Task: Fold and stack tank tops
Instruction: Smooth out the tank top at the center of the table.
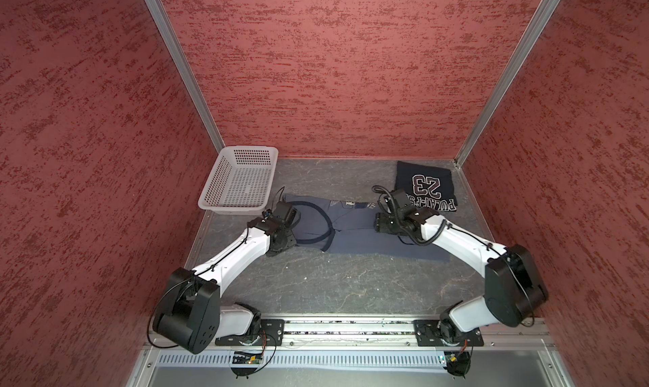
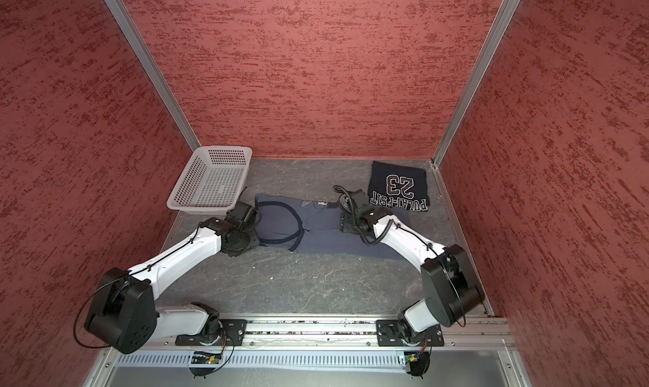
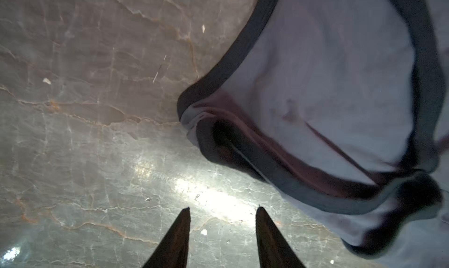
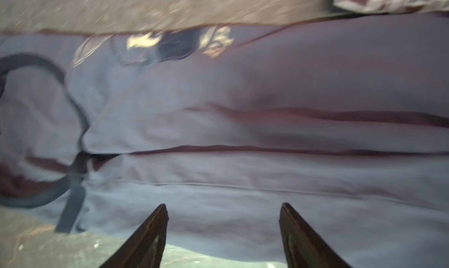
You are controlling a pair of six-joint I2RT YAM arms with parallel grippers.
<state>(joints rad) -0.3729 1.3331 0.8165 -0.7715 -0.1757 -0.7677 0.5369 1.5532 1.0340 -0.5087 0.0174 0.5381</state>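
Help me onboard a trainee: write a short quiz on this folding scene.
1. True or false: the navy tank top lies folded near the far right corner of the table.
2. Multiple choice: the blue-grey tank top is A) rolled into a ball, B) laid out across the table's middle, C) stacked atop the navy tank top.
3. Fill in: the left tool and the right tool both have jaws standing ____, holding nothing.
Key: 1 true; 2 B; 3 open.
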